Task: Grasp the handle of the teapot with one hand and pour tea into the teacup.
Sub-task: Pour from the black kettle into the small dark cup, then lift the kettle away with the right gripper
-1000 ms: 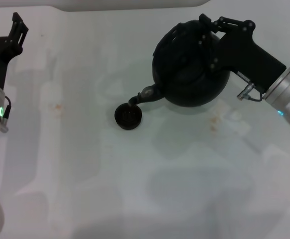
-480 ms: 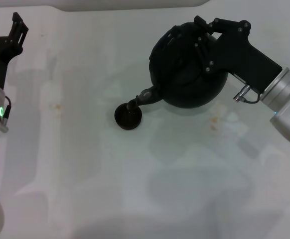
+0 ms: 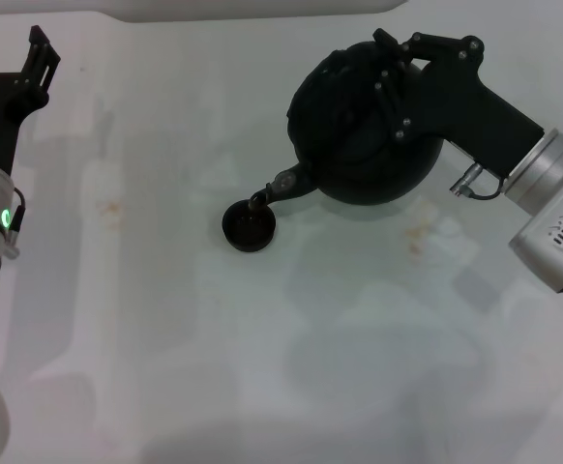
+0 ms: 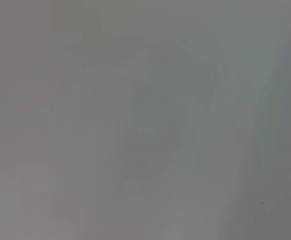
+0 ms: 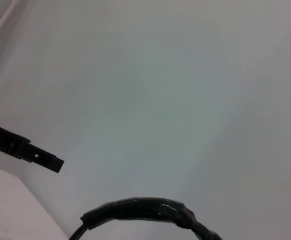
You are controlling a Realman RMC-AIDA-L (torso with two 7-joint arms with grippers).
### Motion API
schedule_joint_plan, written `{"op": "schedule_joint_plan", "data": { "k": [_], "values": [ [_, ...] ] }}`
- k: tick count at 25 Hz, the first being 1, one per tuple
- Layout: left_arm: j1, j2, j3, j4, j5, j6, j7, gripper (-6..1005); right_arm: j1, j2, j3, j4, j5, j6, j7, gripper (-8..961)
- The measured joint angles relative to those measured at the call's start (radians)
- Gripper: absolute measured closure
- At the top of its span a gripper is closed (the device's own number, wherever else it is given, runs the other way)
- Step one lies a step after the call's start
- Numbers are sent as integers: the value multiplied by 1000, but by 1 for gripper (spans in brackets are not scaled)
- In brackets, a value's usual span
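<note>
The round black teapot [image 3: 359, 159] is tilted toward my left, lifted by my right gripper [image 3: 395, 60], which is shut on its arched handle [image 3: 332, 70] at the top. The short spout [image 3: 283, 184] hangs just over the rim of the small black teacup [image 3: 250, 227], which stands on the white table. The right wrist view shows the ribbed handle [image 5: 145, 210] as an arc and one black finger [image 5: 28, 149]. My left gripper [image 3: 15, 68] is open and parked at the far left, well away from both.
The white table [image 3: 262, 367] has faint brownish stains [image 3: 112, 206] at the left and others [image 3: 417, 237] below the teapot. The left wrist view shows only bare pale surface [image 4: 145, 120].
My right wrist has rolled and shifted slightly, tipping the teapot a little more toward the teacup. The spout stays over the cup. The left arm has not moved.
</note>
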Motion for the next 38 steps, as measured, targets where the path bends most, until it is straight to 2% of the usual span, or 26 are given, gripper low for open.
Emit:
{"op": "schedule_joint_plan", "data": {
  "k": [14, 38],
  "values": [
    [1, 0, 2, 1, 0, 0, 0, 112, 1, 0, 0, -10, -3, 2, -114, 831],
    [-6, 0, 2, -2, -2, 0, 0, 112, 1, 0, 0, -12, 0, 10, -167, 834]
  ]
}}
